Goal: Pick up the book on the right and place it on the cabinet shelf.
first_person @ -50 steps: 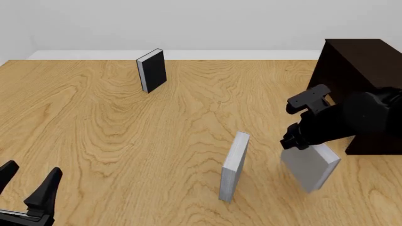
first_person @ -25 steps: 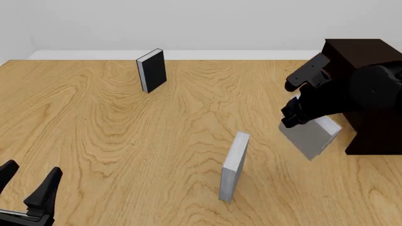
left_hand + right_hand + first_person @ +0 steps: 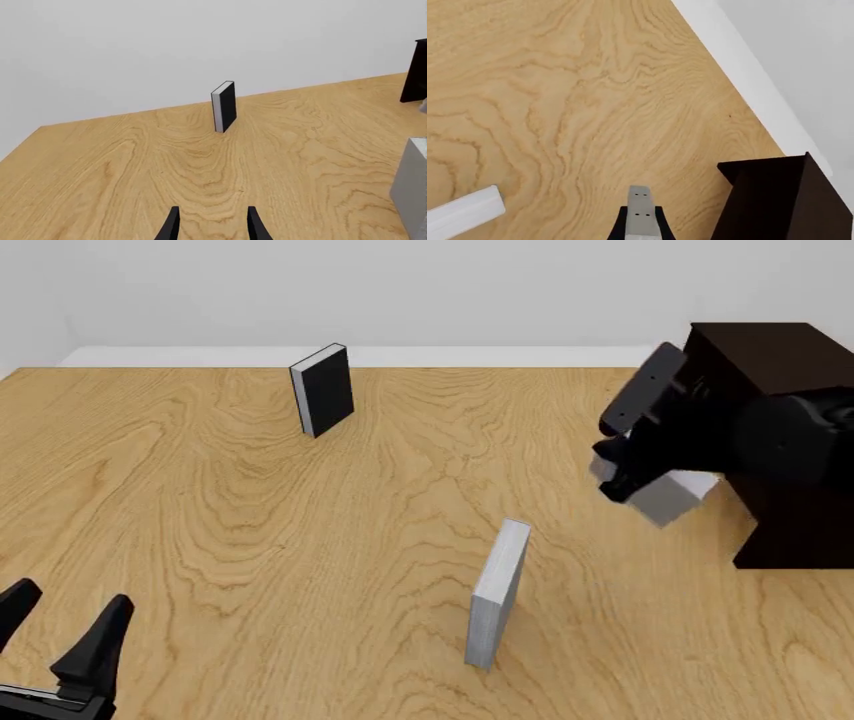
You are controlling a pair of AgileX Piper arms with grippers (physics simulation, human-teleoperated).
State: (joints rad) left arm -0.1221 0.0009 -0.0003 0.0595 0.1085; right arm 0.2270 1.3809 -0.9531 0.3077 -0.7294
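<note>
Wood-grain desk (image 3: 334,530), white wall behind. Right end effector (image 3: 617,472) clamped on the book (image 3: 663,496), which over the last second has gone from hanging low near the desk to lifted well clear of it and carried toward the cabinet (image 3: 781,390). Book now tilted, its far end just beside the cabinet's dark front face; in the right wrist view the book's grey edge (image 3: 640,210) pokes out between the fingers with the cabinet (image 3: 774,200) close alongside. Shelf opening itself hidden behind the arm, can't confirm alignment. Judgement: lift done, transport nearly done, insertion into the shelf is next. Slimmer grey book (image 3: 498,592) upright mid-desk, unmoved; black book (image 3: 322,389) upright far back, unmoved. Left end effector (image 3: 60,635) parked near edge, fingers spread apart, idle, same as before.
</note>
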